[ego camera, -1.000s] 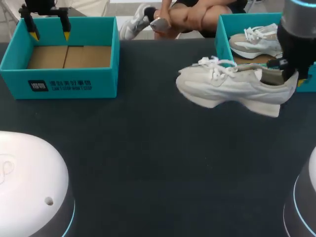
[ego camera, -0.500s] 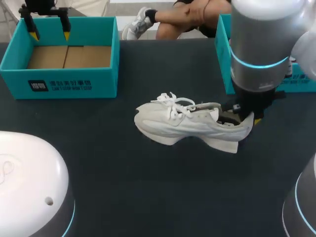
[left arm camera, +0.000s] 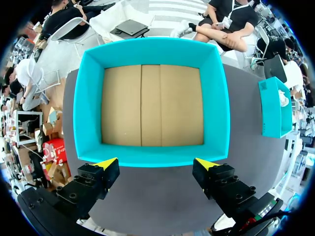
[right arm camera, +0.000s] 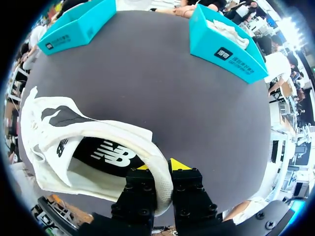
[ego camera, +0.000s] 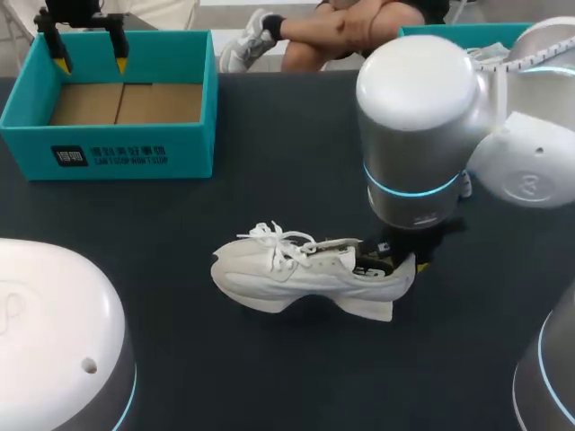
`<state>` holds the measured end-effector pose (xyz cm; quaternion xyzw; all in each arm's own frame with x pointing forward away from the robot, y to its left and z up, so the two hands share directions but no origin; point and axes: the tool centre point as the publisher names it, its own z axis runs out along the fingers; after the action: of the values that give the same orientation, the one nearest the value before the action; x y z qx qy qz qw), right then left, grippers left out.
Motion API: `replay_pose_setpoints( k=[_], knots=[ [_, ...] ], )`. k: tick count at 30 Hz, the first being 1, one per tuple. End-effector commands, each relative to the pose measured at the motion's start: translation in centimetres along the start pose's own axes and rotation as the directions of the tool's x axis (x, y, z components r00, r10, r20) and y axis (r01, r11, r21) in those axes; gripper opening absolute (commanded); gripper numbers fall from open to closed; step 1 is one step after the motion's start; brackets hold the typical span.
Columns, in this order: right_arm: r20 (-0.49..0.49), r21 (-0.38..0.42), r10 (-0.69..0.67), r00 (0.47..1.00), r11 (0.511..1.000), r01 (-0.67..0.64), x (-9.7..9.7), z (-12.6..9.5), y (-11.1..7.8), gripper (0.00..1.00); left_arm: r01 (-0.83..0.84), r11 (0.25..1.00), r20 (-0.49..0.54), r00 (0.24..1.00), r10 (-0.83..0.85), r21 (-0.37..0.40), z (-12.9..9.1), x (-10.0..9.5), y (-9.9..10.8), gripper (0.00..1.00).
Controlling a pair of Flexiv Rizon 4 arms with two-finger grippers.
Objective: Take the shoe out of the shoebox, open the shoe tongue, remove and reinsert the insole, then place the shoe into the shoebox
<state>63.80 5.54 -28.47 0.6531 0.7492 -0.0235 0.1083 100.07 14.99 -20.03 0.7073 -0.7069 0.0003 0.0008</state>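
Note:
A white laced shoe [ego camera: 301, 274] lies low at the middle of the table, toe pointing left; whether its sole touches the table I cannot tell. My right gripper [ego camera: 398, 260] is shut on its heel collar. In the right wrist view the heel rim [right arm camera: 160, 172] runs between the two fingers [right arm camera: 140, 189], and the dark insole [right arm camera: 106, 157] shows inside the shoe [right arm camera: 54, 123]. My left gripper [ego camera: 87, 54] hangs open over the far wall of the empty teal shoebox [ego camera: 108, 148]. The left wrist view looks down into that box [left arm camera: 152, 156], with the left gripper [left arm camera: 156, 164] holding nothing.
A second teal box [ego camera: 449, 34] stands at the far right, mostly behind my right arm, with another white shoe [ego camera: 490, 56] in it; it also shows as the second box [right arm camera: 224, 46] ahead of the right gripper. Bare dark tabletop [ego camera: 269, 377] surrounds the shoe.
My right arm has carried the shoe from beside the right box leftward, nearer and lower to the table's middle. The left arm has not moved.

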Motion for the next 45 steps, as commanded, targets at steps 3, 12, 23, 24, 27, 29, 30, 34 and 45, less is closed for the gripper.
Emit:
replay_pose_setpoints(
  k=[3, 12, 23, 24, 27, 29, 30, 34, 45],
  knots=[
    [0.037, 0.013, 0.01, 0.999, 1.0, -0.01, 5.4, 2.8, 1.3, 0.0, 0.0, 1.0, 0.001, 1.0, 0.0, 0.0, 0.0, 0.0, 0.0, 1.0],
    [0.087, -0.012, 0.05, 0.995, 0.999, -0.049, 7.9, 4.0, 2.9, 0.0, 0.0, 1.0, 0.001, 1.0, 0.0, 0.0, 0.0, 0.0, 0.0, 1.0],
    [0.155, -0.032, 0.089, 0.984, 0.996, -0.085, 8.0, 5.8, 3.6, 0.0, 0.0, 1.0, 0.001, 1.0, 0.0, 0.0, 0.0, 0.0, 0.0, 1.0],
    [0.164, -0.031, 0.096, 0.982, 0.995, -0.092, 7.9, 5.9, 3.6, 0.0, 0.0, 1.0, 0.001, 1.0, 0.0, 0.0, 0.0, 0.0, 0.0, 1.0],
    [0.17, -0.024, 0.094, 0.981, 0.996, -0.091, 7.6, 6.3, 3.7, 0.0, 0.0, 1.0, 0.001, 1.0, 0.0, 0.0, 0.0, 0.0, 0.0, 1.0],
    [0.172, -0.02, 0.098, 0.98, 0.995, -0.096, 7.5, 6.5, 3.7, 0.0, 0.0, 1.0, 0.001, 1.0, 0.0, 0.0, 0.0, 0.0, 0.0, 1.0],
    [0.173, -0.016, 0.097, 0.98, 0.995, -0.096, 7.4, 6.5, 3.7, 0.0, 0.0, 1.0, 0.001, 1.0, 0.0, 0.0, 0.0, 0.0, 0.0, 1.0],
    [0.179, -0.009, 0.098, 0.979, 0.995, -0.098, 7.3, 6.8, 3.7, 0.0, 0.0, 1.0, 0.001, 1.0, 0.0, 0.0, 0.0, 0.0, 0.0, 1.0],
    [0.147, 0.0, 0.116, 0.982, 0.993, -0.117, 6.6, 5.7, 3.8, 1.0, 0.0, 1.0, 0.001, 1.0, 0.0, 0.0, 0.0, 0.0, 0.0, 1.0]
  ],
)
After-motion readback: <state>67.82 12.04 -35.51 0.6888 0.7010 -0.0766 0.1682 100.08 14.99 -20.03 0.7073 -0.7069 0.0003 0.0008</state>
